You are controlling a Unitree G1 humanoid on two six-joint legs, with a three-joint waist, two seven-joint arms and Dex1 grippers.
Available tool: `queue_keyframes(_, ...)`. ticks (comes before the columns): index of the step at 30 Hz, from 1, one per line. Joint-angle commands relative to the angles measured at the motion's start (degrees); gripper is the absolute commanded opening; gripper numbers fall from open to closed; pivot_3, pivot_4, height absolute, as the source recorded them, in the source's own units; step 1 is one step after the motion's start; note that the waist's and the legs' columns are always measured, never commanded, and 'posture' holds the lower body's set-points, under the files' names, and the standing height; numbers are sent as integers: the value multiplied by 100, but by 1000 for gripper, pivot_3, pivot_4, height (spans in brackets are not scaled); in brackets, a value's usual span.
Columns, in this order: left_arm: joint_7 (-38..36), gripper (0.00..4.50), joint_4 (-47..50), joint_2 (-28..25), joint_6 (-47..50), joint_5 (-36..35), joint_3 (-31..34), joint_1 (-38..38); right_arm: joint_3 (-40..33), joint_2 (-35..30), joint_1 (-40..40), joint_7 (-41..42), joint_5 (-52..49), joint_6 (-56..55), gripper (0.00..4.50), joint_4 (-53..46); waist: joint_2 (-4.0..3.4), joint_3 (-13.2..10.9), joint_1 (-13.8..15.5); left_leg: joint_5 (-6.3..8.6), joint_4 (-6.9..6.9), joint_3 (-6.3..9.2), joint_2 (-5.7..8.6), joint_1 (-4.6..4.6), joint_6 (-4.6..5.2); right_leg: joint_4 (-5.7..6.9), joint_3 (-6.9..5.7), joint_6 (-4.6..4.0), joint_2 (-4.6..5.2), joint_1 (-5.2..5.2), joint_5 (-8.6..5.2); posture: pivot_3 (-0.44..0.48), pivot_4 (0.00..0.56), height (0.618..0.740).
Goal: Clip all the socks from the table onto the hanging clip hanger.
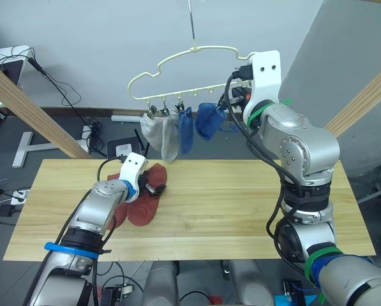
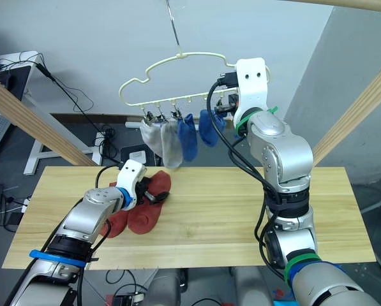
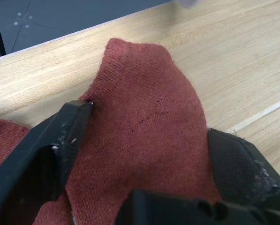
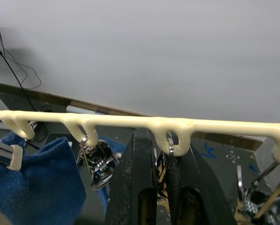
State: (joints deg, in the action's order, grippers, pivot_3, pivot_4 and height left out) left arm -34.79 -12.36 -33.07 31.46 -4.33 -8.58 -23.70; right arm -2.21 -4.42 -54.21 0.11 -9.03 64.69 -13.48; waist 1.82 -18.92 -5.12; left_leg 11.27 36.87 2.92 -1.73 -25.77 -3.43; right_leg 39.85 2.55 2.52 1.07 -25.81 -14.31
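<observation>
Clip hanger (image 1: 196,70) hangs above the table's (image 1: 241,210) far edge. I see two grey socks (image 1: 159,135) and two blue socks (image 1: 196,126) clipped under it. Two rust-red socks (image 1: 145,201) lie on the table below the hanger. My left gripper (image 3: 149,154) sits on one, fingers spread either side. My right gripper (image 4: 161,183) is at the hanger's bar, fingers near-closed around a clip (image 4: 170,149).

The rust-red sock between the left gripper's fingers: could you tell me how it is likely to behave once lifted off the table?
The rust-red sock is soft knit, already creased, so it will probably droop limp from the left gripper. It looks light, like the socks dangling from the clip hanger. Its textured weave seems unlikely to slip.
</observation>
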Motion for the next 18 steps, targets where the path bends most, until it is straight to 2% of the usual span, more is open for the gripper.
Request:
queue_keyframes(1,-182,3363,-93,22,78,78,-132,205,-55,1,-139,-7,-20,-36,0,-381,0,0,0,0,0,0,0,0,0,0,0,0,0,0,0,-142,356,740)
queue_keyframes(12,-271,94,-6,51,94,133,-90,276,-33,7,-132,-10,-20,-14,0,-403,0,0,-3,0,-3,-1,0,0,0,-7,0,1,0,0,0,-145,350,740)
queue_keyframes(18,-484,41,421,45,207,-59,-15,483,-108,70,-190,-32,-63,68,0,-392,-1,0,-7,0,-13,-2,-1,-1,0,-20,1,1,1,1,0,-149,351,740)
